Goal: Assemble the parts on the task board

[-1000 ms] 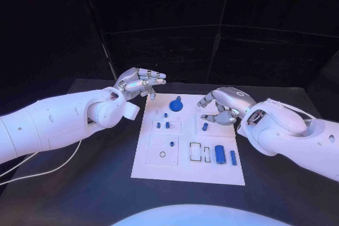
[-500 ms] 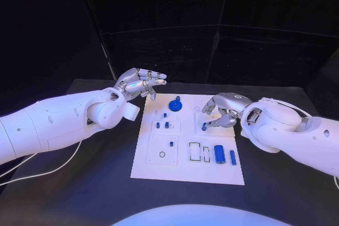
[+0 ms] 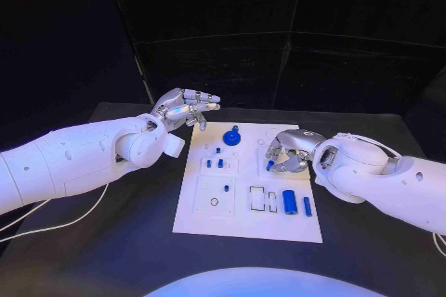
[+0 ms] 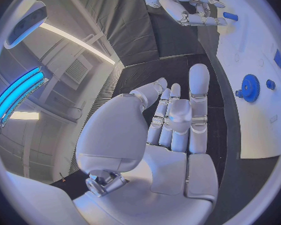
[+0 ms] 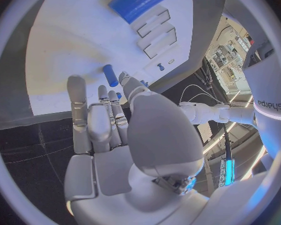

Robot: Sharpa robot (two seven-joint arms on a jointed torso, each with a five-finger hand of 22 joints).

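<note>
Reaching over the white rectangular task board point(image 3: 243, 207), the right hand point(image 3: 290, 150) hovers empty-fingered above a small, rigid, deep blue peg point(image 3: 269, 165), best pinched at its sides; the left hand point(image 3: 184, 106) waits open.

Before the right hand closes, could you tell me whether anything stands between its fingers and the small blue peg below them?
Nothing visible does. The right hand hangs over the task board, and the right wrist view shows bare white board between its fingers and the small blue peg. The blue gear sits farther off.
</note>
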